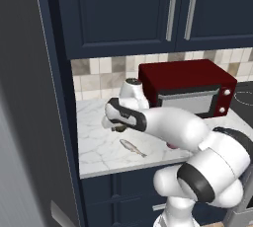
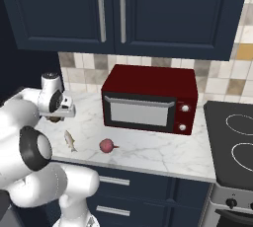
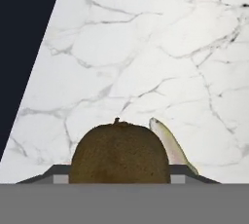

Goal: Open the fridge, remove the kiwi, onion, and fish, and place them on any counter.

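Note:
My gripper hangs just above the left part of the white marble counter, shut on the kiwi, a brown ball held between both fingertips. The slender silver fish lies flat on the counter, just beside and below the kiwi. The dark-red onion rests on the counter in front of the microwave. The grey fridge rises at the far left; its inside is out of view.
A red microwave stands at the back of the counter. A black stovetop adjoins on the right. Navy wall cabinets hang overhead, and a dark tall panel borders the counter's left end.

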You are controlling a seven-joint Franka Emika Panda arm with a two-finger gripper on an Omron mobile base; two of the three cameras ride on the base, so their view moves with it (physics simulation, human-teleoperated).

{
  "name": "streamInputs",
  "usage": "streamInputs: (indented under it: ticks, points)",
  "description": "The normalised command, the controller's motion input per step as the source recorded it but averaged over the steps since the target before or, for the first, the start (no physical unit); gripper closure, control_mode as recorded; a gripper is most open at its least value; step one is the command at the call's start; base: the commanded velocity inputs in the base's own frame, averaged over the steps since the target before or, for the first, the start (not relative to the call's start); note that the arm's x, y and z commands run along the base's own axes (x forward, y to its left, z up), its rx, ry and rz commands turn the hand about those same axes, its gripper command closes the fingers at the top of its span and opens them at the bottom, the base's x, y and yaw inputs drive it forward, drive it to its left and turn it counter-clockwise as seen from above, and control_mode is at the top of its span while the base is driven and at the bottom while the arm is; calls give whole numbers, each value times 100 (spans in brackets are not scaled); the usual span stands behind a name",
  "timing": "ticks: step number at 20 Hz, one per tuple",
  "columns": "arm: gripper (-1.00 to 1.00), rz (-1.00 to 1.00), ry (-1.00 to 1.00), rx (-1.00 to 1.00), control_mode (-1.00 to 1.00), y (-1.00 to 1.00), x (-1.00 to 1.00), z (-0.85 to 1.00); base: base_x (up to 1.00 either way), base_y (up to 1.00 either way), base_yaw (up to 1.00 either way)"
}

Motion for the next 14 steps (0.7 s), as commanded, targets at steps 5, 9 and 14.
streamInputs:
  ticks: [5, 9, 14]
  points:
    - [100, -6, 6, 0, -100, 52, 81, -77, 0, 0, 0]
    - [100, -7, 1, 0, -100, 20, 56, -63, 0, 0, 0]
    - [-100, -1, 1, 0, -100, -3, 11, -25, 0, 0, 0]
